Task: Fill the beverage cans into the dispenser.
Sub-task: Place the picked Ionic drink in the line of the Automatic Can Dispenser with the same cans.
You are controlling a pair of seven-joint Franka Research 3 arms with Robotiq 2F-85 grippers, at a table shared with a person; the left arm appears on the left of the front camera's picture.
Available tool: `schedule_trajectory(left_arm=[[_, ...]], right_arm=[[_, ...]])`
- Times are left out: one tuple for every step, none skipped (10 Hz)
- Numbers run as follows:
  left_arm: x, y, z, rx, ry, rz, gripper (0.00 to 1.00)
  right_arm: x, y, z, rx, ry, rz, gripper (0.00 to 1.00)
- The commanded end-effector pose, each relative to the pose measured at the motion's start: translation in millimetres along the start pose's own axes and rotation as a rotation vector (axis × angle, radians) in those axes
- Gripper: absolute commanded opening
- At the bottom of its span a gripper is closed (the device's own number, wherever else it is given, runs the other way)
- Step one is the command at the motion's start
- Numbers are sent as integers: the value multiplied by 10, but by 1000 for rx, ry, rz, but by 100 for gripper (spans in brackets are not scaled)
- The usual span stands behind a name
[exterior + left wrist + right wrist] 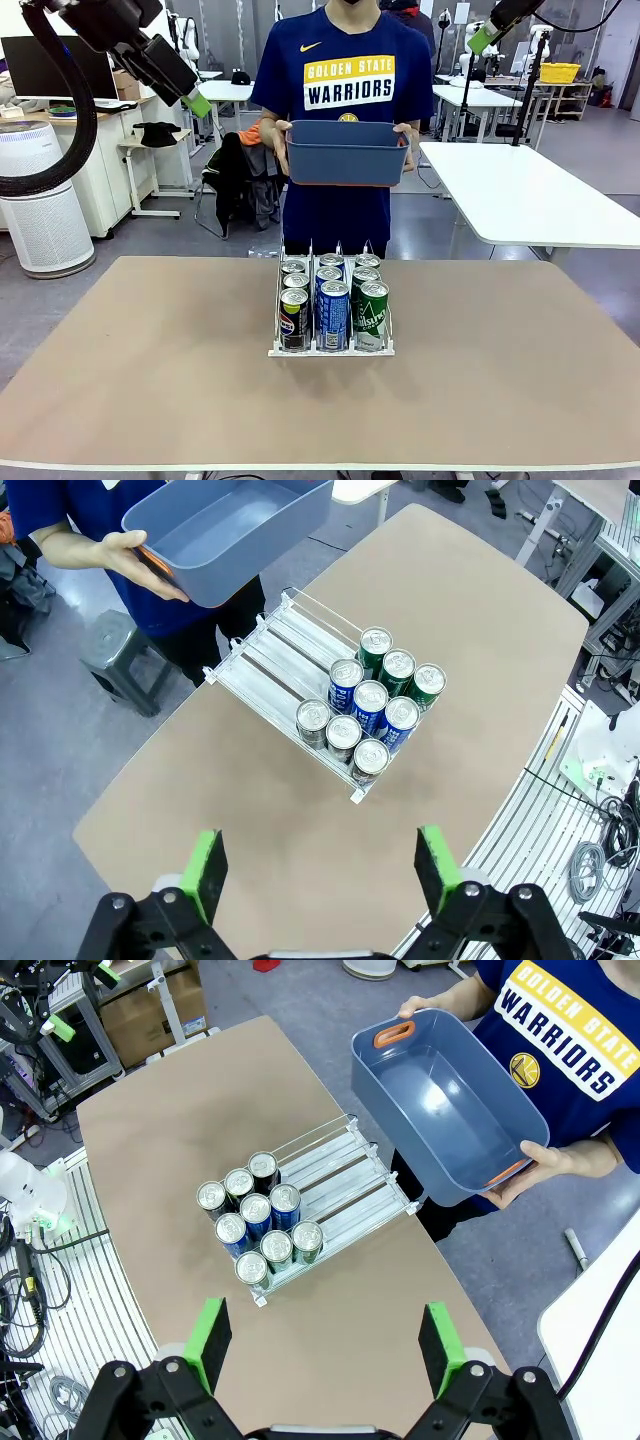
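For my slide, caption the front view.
Nine cans fill the front of the dispenser; a person holds a blue bin behind it.

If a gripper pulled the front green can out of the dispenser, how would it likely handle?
The front green can looks slim and smooth-walled, so it may slip in a light pinch. Standing tall on a narrow base, it could tip if nudged high, and would probably roll if laid down. The dispenser slopes, so the cans behind it would likely slide forward.

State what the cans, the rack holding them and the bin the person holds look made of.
Slim drink cans: apparently aluminium, with shiny silver tops and glossy printed sides. White sloped three-lane rack: likely plastic with thin wire dividers. Dark blue rectangular bin: probably moulded plastic, with a smooth matte inside and orange handle inserts.
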State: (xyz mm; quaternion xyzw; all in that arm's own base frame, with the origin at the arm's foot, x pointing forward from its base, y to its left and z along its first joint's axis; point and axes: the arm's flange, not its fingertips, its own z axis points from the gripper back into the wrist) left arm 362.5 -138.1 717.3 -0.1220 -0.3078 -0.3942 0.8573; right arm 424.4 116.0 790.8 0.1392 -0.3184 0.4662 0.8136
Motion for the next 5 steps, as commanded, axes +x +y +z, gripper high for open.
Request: schedule_trajectory(left_arm=[[-33, 22, -5, -8, 5, 4, 100], [-33, 22, -5, -8, 5, 4, 100], [-33, 22, -5, -8, 5, 4, 100], [-33, 22, -5, -8, 5, 4, 100], [-33, 22, -5, -8, 5, 4, 100]], right_arm=[[-11, 3, -2, 1, 1, -1, 100], [-11, 3, -2, 1, 1, -1, 100], [-11, 3, -2, 1, 1, -1, 100], [-11, 3, -2, 1, 1, -1, 100], [-11, 3, -2, 1, 1, -1, 100]])
